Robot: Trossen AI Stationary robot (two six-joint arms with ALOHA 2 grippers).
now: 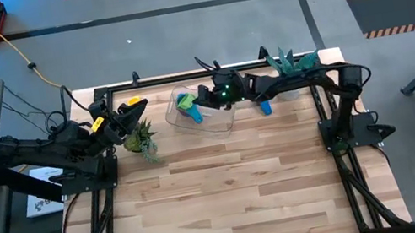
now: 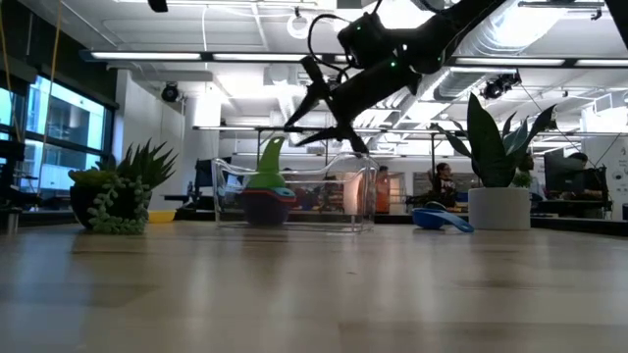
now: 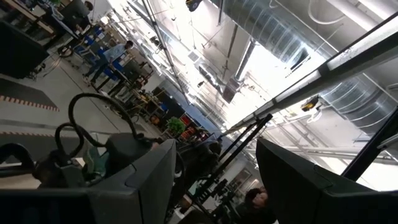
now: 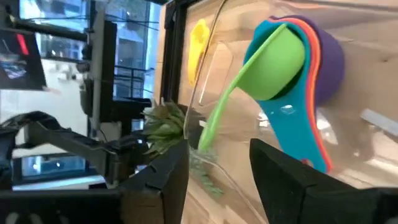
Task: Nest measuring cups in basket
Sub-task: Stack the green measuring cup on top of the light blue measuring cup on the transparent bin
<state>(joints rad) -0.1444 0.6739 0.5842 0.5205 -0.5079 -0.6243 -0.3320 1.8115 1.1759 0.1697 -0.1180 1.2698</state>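
A stack of nested measuring cups (image 4: 292, 74) sits inside the clear basket (image 1: 221, 122) at the far side of the wooden table (image 1: 230, 198), the green cup (image 4: 277, 62) lying on top of light blue, orange and purple-toned bowls, its handle jutting over the rim. The right gripper (image 4: 217, 168) hangs above the basket's edge, fingers spread apart and holding nothing, as the low view shows with its prongs splayed over the bin. One blue cup (image 1: 265, 107) lies outside the basket on the table near the white plant pot (image 2: 498, 208), and a yellow cup (image 1: 135, 103) sits well apart by the left arm, close to a small potted plant (image 1: 143, 138). The left gripper (image 3: 214, 180) is raised and tilted toward the ceiling, fingers parted and empty. The job looks well along but unfinished. The risk from here: the green cup appears loosely seated, so a finger brushing its long handle could tip the stack or nudge the light basket; reaching for the blue cup also brings the right arm close to the potted plant (image 1: 294, 61) behind it.
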